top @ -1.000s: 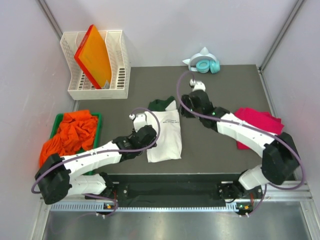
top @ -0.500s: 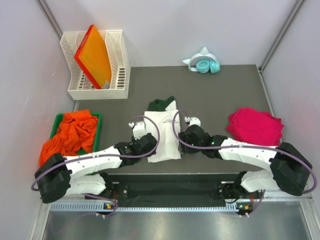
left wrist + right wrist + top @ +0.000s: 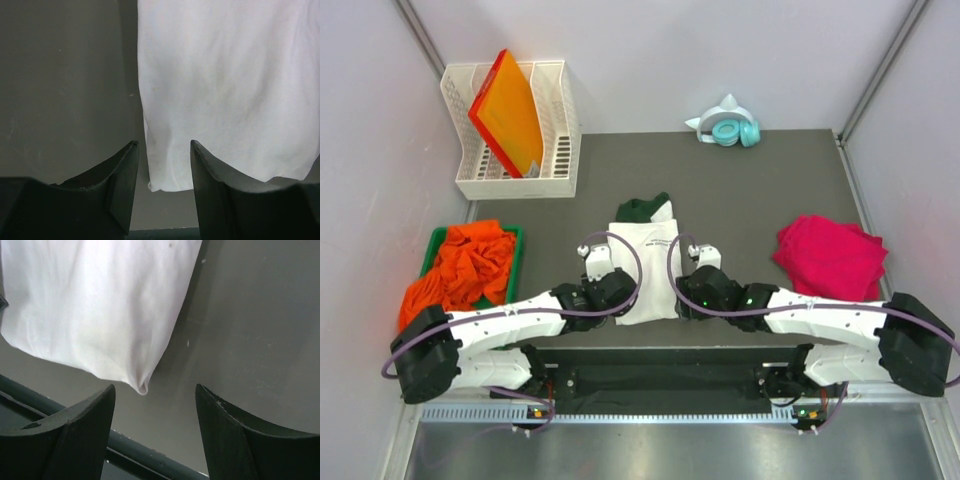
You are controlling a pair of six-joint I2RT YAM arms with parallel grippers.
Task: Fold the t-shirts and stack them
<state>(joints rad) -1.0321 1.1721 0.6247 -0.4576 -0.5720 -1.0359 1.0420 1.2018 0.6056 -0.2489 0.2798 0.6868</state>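
white t-shirt (image 3: 645,265) lies mid-surface (image 3: 770,190) as a narrow strip, its long axis running straight away from the arm bases, green collar at the far end. both arms are down at the near hem, equally close. left fingers (image 3: 122,175) are spread wide, with the near-left corner right between them. right fingers (image 3: 220,420) are spread too, the near-right corner sitting in their gap. nothing pinched yet. looks like a hem-to-collar fold is coming, with the pink stack (image 3: 830,255) waiting off right.

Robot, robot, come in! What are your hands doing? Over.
Left gripper open, right gripper open, at near corners of white t-shirt. Nothing gripped yet. Nothing blocking.
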